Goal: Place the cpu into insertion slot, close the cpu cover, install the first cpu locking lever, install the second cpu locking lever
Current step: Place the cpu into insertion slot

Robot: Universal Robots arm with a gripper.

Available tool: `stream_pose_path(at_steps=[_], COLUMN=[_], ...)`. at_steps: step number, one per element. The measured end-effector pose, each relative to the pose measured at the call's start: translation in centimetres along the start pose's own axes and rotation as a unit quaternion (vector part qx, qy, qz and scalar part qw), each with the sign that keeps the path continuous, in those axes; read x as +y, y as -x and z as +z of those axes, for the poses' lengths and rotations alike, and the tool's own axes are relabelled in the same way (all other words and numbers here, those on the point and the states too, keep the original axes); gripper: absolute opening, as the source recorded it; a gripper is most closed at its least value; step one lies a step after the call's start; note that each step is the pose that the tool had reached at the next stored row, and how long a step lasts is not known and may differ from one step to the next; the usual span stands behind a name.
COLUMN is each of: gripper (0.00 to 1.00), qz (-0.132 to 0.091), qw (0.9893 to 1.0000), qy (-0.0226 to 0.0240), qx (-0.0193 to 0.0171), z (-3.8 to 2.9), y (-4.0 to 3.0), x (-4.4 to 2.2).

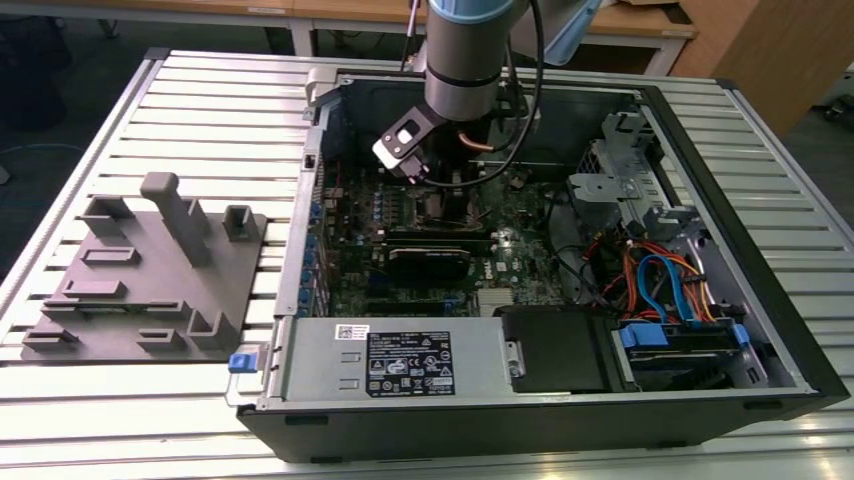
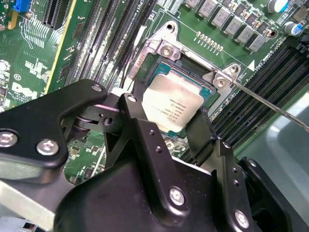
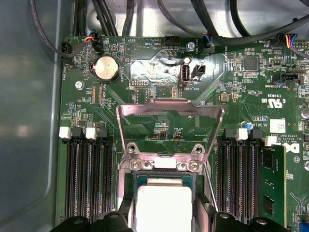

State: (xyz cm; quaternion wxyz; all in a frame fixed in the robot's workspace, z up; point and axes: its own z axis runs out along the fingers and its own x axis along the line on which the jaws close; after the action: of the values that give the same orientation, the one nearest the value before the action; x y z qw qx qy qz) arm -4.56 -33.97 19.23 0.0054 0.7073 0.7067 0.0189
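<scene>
Seating cpu (image 2: 174, 102) into insertion slot (image 2: 189, 61): cpu gripped at opposite edges by claw (image 2: 170, 110), held low over slot, toward twelve o'clock of case (image 1: 781, 330) in exterior view. cpu cover (image 3: 170, 107) seen tipped open. Flat, square let-go judged needed.

From the exterior view I see a table (image 1: 214, 95) of pale ribbed metal slats. An open black computer case (image 1: 534, 425) lies on it, filling the middle and the three o'clock side. At the case's nine o'clock, just beside it, a grey fixture plate (image 1: 134, 300) with upright blocks rests on the slats.
</scene>
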Motion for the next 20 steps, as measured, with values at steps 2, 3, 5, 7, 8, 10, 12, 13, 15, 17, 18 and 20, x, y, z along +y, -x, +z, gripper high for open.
stream_pose_path(at_steps=[2, 3, 5, 7, 8, 10, 12, 13, 15, 17, 18, 20], gripper=[0.61, 0.61, 0.61, 0.61, 0.61, 0.61, 0.61, 0.61, 0.61, 0.53, 0.47, 0.41], qz=[0.000, 0.000, 0.000, 0.000, 0.000, 0.000, 0.000, 0.000, 0.000, 0.000, 0.000, 0.000], qw=[1.0000, 1.0000, 1.0000, 1.0000, 1.0000, 1.0000, 1.0000, 1.0000, 1.0000, 1.0000, 1.0000, 1.0000], qy=[0.0001, 0.0001, 0.0001, 0.0001, 0.0001, 0.0001, 0.0001, 0.0001, 0.0001, 0.0001, 0.0000, 0.0001], qx=[0.0001, 0.0001, 0.0001, 0.0001, 0.0001, 0.0001, 0.0001, 0.0001, 0.0002, 0.0001, 0.0001, 0.0001], z=[-0.14, -0.24, -0.45, -0.64, -0.72, -0.86, -0.98, -1.02, -1.09, -1.14, -1.18, -1.26], y=[-0.01, -0.01, -0.01, -0.01, -0.02, -0.02, -0.02, -0.02, -0.03, -0.02, -0.02, -0.03], x=[0.01, 0.01, 0.02, 0.02, 0.03, 0.03, 0.04, 0.04, 0.04, 0.04, 0.04, 0.04])
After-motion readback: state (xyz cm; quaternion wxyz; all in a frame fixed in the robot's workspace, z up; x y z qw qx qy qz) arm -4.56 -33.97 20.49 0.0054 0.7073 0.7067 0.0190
